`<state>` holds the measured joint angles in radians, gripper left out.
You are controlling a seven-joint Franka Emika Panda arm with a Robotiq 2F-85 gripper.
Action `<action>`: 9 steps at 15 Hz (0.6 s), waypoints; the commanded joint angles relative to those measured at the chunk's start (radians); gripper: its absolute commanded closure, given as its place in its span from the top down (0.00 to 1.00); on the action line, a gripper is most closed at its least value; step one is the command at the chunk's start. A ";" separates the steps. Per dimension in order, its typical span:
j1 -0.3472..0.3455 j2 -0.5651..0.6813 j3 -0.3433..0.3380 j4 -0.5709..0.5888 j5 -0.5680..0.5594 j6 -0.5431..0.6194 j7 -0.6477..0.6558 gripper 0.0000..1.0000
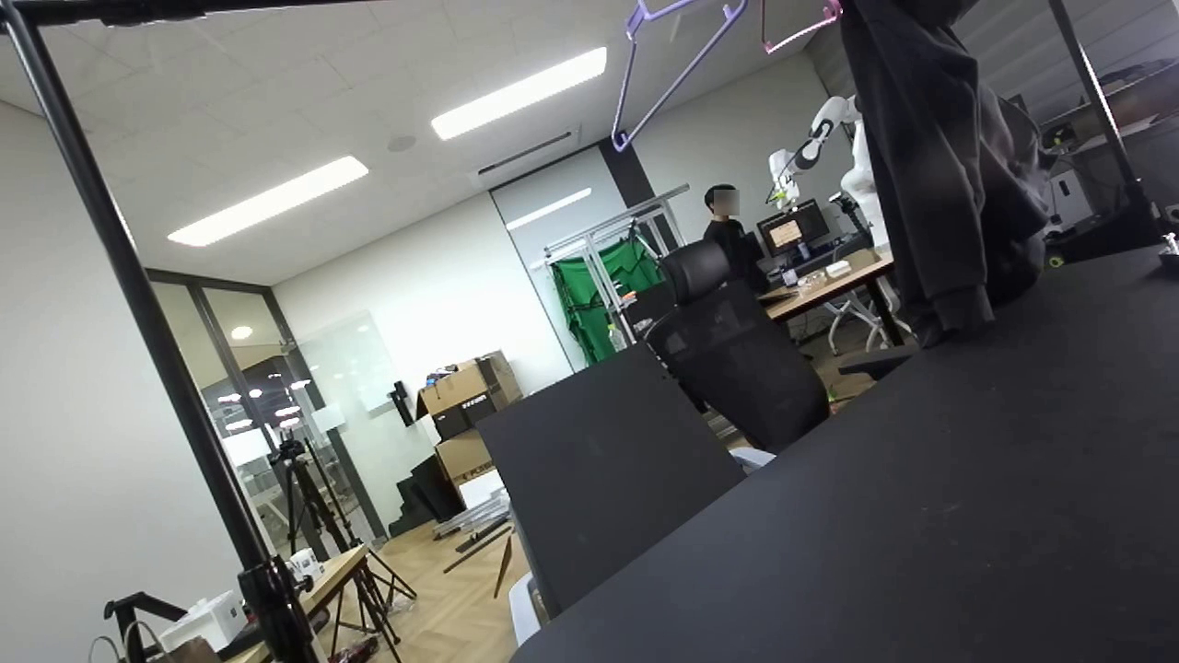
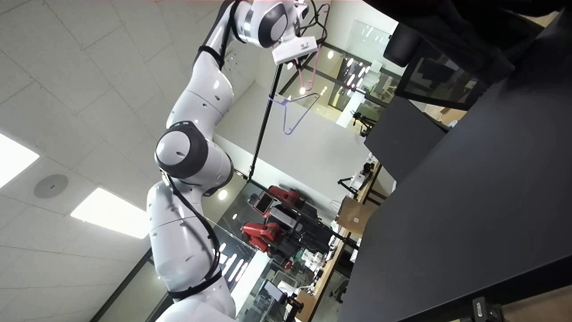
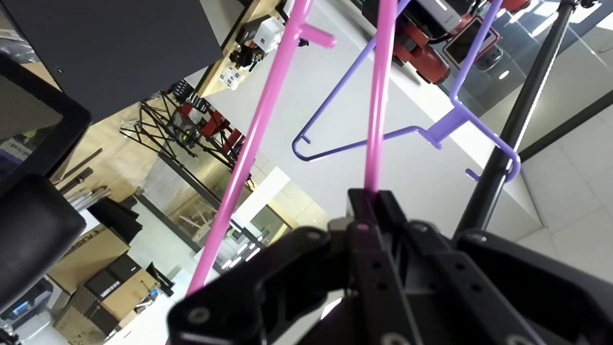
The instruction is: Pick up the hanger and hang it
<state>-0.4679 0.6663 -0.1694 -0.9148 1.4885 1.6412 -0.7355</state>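
The pink hanger point(image 3: 254, 139) crosses the wrist view as two long thin bars, one with a short peg. My gripper point(image 3: 371, 199) is shut on the bar that ends between its fingertips. The pink hanger also shows below the wrist in an exterior view point(image 2: 316, 62), partly covered by the arm and cables. Only a small part of it shows at the top edge in an exterior view point(image 1: 799, 35). Its hook cannot be made out, so I cannot tell whether it touches the rail.
A purple hanger point(image 3: 445, 125) hangs by its hook on the black rail point(image 3: 522, 110), beside the pink one. The rail also shows in an exterior view point(image 2: 263, 129). Dark clothing point(image 1: 930, 184) stands close to the black table point(image 1: 884, 516). A mesh chair point(image 1: 746, 359) is behind it.
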 commanded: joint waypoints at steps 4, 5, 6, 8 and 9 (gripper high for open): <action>0.003 0.061 -0.006 0.115 -0.020 0.054 0.089 0.02; 0.003 0.063 -0.008 0.118 -0.022 0.053 0.096 0.02; 0.004 0.063 -0.010 0.119 -0.027 0.053 0.101 0.02; 0.006 0.059 -0.013 0.117 -0.042 0.055 0.118 0.33; 0.005 0.054 -0.012 0.117 -0.046 0.047 0.124 0.34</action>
<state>-0.4668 0.7030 -0.1671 -0.8605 1.4686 1.6926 -0.6881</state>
